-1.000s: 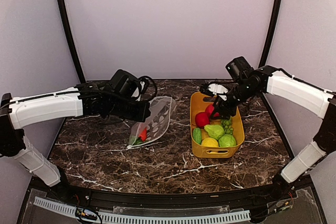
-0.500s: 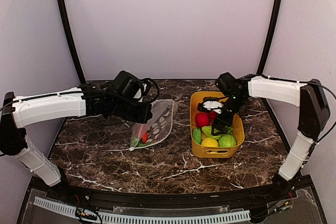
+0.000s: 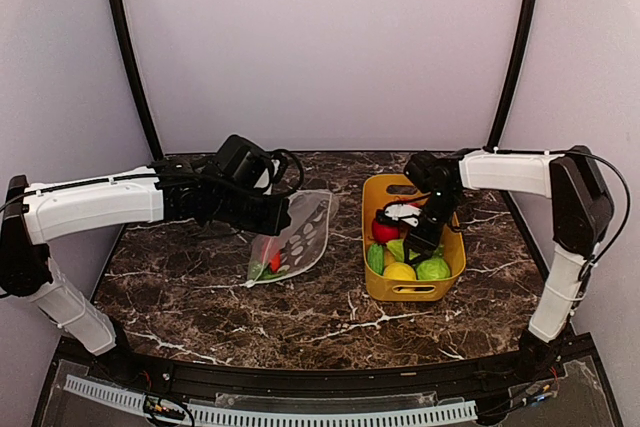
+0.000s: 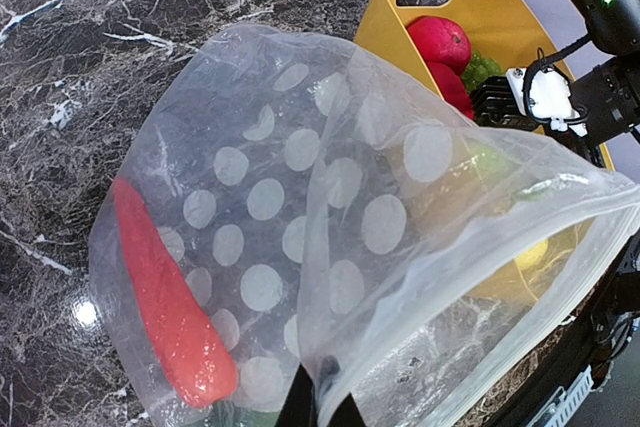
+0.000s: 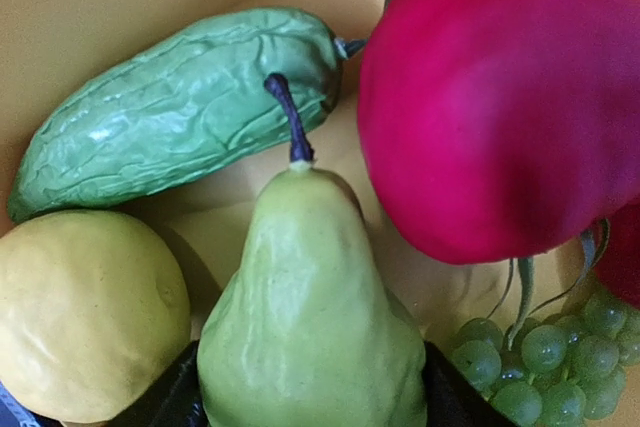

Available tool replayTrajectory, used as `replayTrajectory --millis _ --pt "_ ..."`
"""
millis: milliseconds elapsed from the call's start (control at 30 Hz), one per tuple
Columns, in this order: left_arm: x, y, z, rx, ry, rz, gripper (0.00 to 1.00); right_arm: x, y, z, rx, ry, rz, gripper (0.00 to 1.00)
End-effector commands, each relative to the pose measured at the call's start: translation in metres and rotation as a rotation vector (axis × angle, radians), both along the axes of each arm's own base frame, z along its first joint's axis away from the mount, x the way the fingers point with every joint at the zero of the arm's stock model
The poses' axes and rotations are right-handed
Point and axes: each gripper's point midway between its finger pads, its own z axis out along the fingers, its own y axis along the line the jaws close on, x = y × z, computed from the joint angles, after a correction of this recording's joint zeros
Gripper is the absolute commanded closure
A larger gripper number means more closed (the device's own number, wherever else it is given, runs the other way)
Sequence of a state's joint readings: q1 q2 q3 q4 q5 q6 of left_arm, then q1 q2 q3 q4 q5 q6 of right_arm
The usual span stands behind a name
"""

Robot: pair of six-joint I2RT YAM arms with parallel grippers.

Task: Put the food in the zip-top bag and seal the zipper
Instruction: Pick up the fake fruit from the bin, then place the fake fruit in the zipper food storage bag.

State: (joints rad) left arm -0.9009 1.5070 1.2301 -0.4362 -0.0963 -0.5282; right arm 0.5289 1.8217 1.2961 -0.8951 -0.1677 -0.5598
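The clear dotted zip-top bag (image 3: 297, 235) hangs open from my left gripper (image 3: 283, 215), which is shut on its mouth edge (image 4: 320, 409). In the left wrist view the bag (image 4: 300, 187) holds a red pepper (image 4: 165, 297), and the zipper strip (image 4: 480, 367) runs along the lower right edge. My right gripper (image 3: 415, 245) is down in the yellow bin (image 3: 372, 292), its fingers (image 5: 170, 397) pressed against both sides of a green pear (image 5: 310, 317). Around the pear lie a lemon (image 5: 85, 312), a green gourd (image 5: 180, 112), a red fruit (image 5: 500, 97) and green grapes (image 5: 540, 357).
The yellow bin (image 4: 500, 17) stands right of the bag on the dark marble table (image 3: 200, 287). A green round fruit (image 3: 434, 268) lies at its near right corner. Black frame posts rise at the back left and back right.
My right gripper has come down from above the bin's far end into the bin and now brackets the pear. The left arm has held the bag almost still.
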Motion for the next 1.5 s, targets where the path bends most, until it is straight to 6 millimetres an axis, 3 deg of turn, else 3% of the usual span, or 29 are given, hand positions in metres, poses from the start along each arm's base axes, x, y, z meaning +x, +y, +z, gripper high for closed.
replayTrajectory --millis 0,267,433,533,633,767,900,1033,1267,1433,1467 --pt "-0.005 0.005 0.010 -0.024 0.002 0.005 0.99 0.002 0.003 0.031 0.043 -0.030 -0.018 0.44" --pt "-0.001 -0.006 0.012 -0.066 0.024 0.013 0.99 -0.007 0.014 0.118 0.219 -0.162 0.008 0.50" --pt "0.002 -0.024 0.015 -0.116 0.064 0.014 0.99 -0.033 0.041 0.171 0.484 -0.178 0.082 0.50" --pt "0.002 -0.037 0.023 -0.151 0.071 0.017 0.99 -0.048 0.061 0.214 0.672 -0.165 0.119 0.51" --pt "0.004 -0.050 0.025 -0.167 0.084 0.026 0.99 -0.067 0.081 0.251 0.863 -0.073 0.164 0.51" --pt "0.007 -0.068 0.037 -0.214 0.083 0.054 0.99 -0.081 0.103 0.282 0.989 0.014 0.226 0.52" --pt "0.011 -0.081 0.052 -0.269 0.056 0.090 0.99 -0.078 0.120 0.306 1.052 0.025 0.245 0.52" --pt "0.012 -0.084 0.066 -0.320 0.042 0.143 0.99 -0.068 0.132 0.314 1.077 0.004 0.236 0.52" --pt "0.011 -0.073 0.100 -0.468 0.017 0.236 0.99 -0.046 0.148 0.280 1.020 0.020 0.134 0.47" --pt "0.010 -0.062 0.105 -0.564 0.001 0.288 0.99 -0.032 0.147 0.257 0.951 -0.018 0.072 0.46" --pt "0.009 -0.060 0.098 -0.566 0.009 0.298 0.99 -0.029 0.146 0.254 0.939 -0.027 0.057 0.46"
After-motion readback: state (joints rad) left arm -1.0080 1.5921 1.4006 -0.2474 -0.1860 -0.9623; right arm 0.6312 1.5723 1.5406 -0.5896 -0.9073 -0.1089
